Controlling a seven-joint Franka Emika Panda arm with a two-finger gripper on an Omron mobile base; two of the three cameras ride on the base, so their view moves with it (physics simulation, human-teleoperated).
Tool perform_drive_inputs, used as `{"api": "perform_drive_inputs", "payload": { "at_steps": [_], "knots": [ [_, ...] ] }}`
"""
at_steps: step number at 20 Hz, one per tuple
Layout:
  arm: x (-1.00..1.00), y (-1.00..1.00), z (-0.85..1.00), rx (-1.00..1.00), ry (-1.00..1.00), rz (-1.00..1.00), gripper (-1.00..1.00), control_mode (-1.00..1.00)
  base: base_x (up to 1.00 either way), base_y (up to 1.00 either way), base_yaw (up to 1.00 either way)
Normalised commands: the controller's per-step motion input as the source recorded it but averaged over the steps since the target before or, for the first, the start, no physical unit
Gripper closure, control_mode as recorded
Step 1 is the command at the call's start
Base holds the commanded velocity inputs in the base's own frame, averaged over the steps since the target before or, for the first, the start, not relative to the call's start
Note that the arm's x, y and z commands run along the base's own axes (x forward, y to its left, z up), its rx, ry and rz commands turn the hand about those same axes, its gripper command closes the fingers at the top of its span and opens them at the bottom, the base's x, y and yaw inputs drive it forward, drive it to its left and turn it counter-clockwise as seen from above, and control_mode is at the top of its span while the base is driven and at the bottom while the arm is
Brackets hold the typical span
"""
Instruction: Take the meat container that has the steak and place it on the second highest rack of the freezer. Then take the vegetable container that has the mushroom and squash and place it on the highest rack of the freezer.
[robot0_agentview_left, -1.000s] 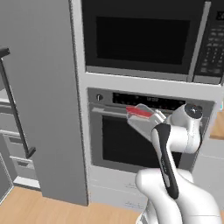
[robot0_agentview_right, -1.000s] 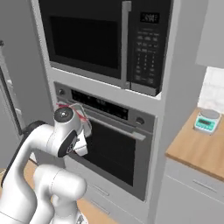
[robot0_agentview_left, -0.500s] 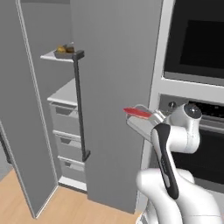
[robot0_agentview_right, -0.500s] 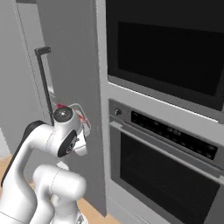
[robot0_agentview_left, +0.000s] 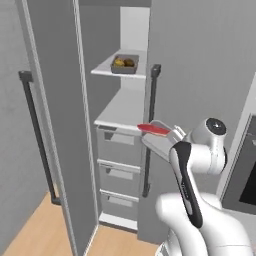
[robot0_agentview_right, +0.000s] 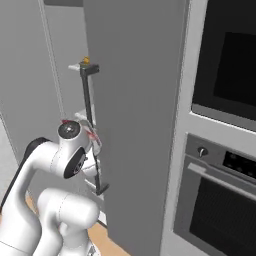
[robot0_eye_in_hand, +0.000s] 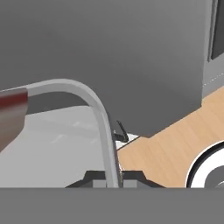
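The freezer stands open ahead of the gripper, its tall grey door swung out to the far left with a long dark bar handle on its outer face. A second grey door panel stays shut directly behind the gripper, and its dark bar handle runs vertically beyond the held tray. Between the swung door's edge and that handle lies the open gap into the compartment. Inside, above gripper level, the top white shelf carries the vegetable container with rounded yellow-orange and brownish lumps. The next white shelf sits just above and ahead of the gripper, its surface bare. Grey drawers stack below it. The jaws are clamped shut on the rim of the meat container, a pale grey tray with a rounded lip, tilted, held in the air well out in front of the freezer. The steak lies in it as a flat red slab, seen dark red at the left of the hand view
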Motion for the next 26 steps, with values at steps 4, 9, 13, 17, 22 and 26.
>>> {"api": "perform_drive_inputs", "payload": {
  "at_steps": [4, 9, 13, 17, 22, 26],
  "knots": [
    [0.0, 0.0, 0.0, 0.0, 0.0, 0.0, 1.0, 1.0, 0.0, 0.99, -0.43],
    [0.0, 0.0, 0.0, 0.0, 0.0, 0.0, 1.0, 1.0, 0.02, 0.69, -0.57],
    [0.0, 0.0, 0.0, 0.0, 0.0, 0.0, 1.0, 1.0, 0.15, 0.7, -0.44],
    [0.0, 0.0, 0.0, 0.0, 0.0, 0.0, 1.0, 1.0, 0.12, 0.67, -0.12],
    [0.0, 0.0, 0.0, 0.0, 0.0, 0.0, 1.0, 1.0, 0.12, 0.0, 0.0],
    [0.0, 0.0, 0.0, 0.0, 0.0, 0.0, 1.0, 1.0, 0.35, -0.11, 0.0]
  ]
}}
